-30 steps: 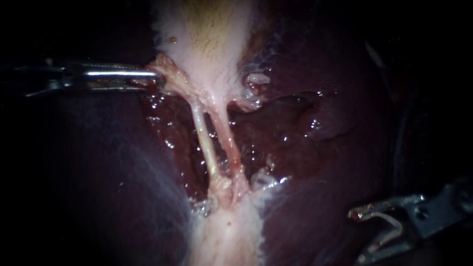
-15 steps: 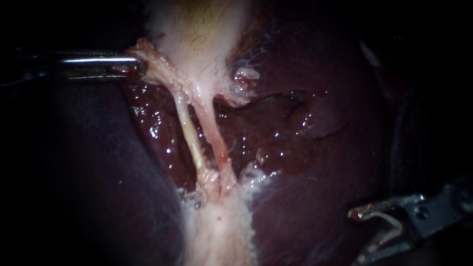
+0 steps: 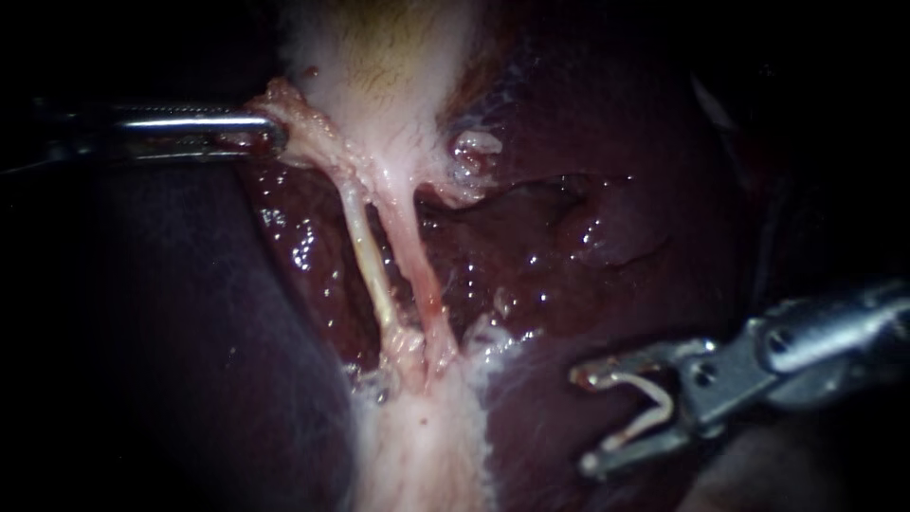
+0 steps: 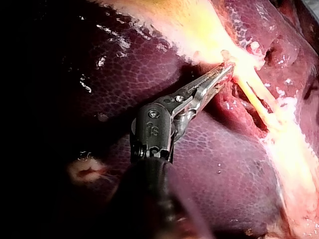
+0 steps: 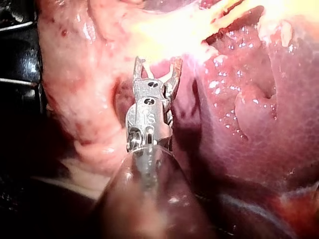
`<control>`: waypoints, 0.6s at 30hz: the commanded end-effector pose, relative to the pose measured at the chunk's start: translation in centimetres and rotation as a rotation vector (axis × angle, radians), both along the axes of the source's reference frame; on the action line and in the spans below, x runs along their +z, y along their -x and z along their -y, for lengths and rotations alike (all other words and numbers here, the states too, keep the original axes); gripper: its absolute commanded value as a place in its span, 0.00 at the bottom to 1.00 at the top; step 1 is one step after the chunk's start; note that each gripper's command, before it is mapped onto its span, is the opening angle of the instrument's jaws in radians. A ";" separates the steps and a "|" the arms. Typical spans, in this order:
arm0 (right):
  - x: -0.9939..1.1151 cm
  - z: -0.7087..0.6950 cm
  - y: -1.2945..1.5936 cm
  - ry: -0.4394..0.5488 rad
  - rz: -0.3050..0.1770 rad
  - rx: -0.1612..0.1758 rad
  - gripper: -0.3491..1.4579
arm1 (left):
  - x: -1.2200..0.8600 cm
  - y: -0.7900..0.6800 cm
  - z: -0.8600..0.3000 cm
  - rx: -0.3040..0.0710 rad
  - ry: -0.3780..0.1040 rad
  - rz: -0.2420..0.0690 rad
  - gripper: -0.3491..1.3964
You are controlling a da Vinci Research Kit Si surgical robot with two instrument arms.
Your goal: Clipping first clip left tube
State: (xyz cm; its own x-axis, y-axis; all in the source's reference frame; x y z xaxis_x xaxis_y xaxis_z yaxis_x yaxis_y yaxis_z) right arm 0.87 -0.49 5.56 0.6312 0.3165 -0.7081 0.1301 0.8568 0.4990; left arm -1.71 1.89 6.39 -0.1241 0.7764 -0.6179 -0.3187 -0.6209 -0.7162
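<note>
In the endoscope view the slim steel left instrument (image 3: 273, 133) fades into darkness toward the edge, its jaw tips buried in the frayed pink-white tissue fold (image 3: 308, 133) they clamp. The pale, yellow-streaked gallbladder (image 3: 398, 66) is cut off above. The grey metal right instrument (image 3: 583, 420) loses its shaft at the edge. In its wrist view the shaft is blurred, and the thin white curved clip (image 3: 668, 403) held across its jaws is hard to tell from the bright tissue behind.

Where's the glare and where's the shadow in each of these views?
Endoscope view: glints on the wet liver, a streak on the left instrument, clip lit, edges dark. Left wrist view: gallbladder ahead of the jaws overexposed. Right wrist view: right instrument's shaft shadowed.
</note>
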 end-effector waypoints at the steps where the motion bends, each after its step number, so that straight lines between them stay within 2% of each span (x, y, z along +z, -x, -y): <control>1: 0.03 -0.02 -0.06 -0.001 0.001 0.004 0.47 | 0.00 0.01 0.00 0.000 -0.001 0.000 0.00; 10: 0.26 -0.24 -0.67 -0.002 -0.005 0.062 0.47 | 0.03 0.03 -0.02 0.001 0.005 -0.001 0.00; 18: 0.34 -0.34 -1.04 -0.003 -0.023 0.098 0.47 | 0.04 0.05 -0.03 0.000 0.005 -0.002 0.00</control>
